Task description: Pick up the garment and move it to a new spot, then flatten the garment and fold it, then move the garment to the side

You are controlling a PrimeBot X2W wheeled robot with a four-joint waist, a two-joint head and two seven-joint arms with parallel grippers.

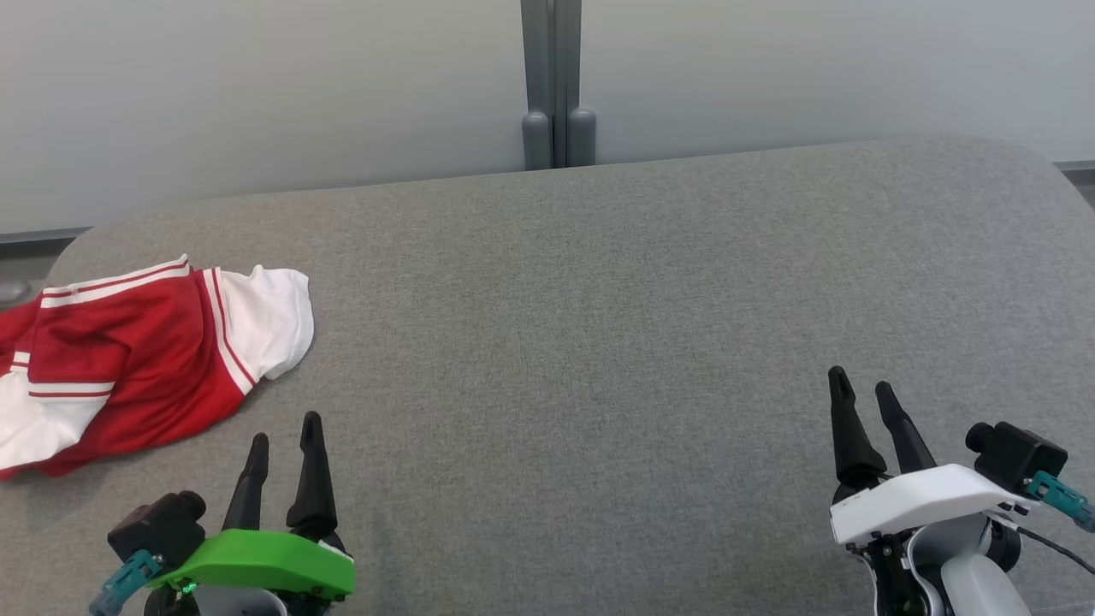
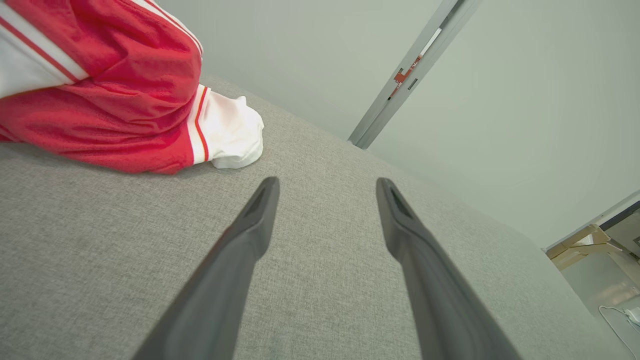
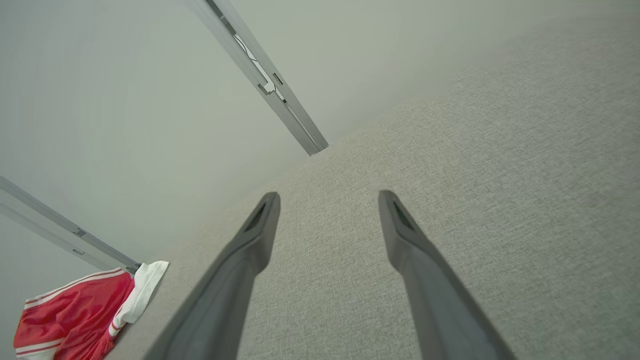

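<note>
The garment [image 1: 128, 359] is red with white stripes and white panels, lying crumpled at the far left of the grey padded surface [image 1: 599, 342]. Part of it runs off the head view's left edge. The left wrist view has the garment [image 2: 115, 95] at its upper left, and the right wrist view has the garment [image 3: 80, 312] small at its lower left. My left gripper [image 1: 287, 428] hovers open just below and right of the garment, apart from it, nothing between its fingers [image 2: 250, 225]. My right gripper [image 1: 864, 385] stands open at the lower right, far from the garment, empty.
A pale wall runs behind the surface, with a grey vertical post [image 1: 552, 85] at its middle. The surface's far corners are rounded. A wooden piece [image 2: 582, 245] and a white cable [image 2: 620, 320] lie beyond the surface's edge in the left wrist view.
</note>
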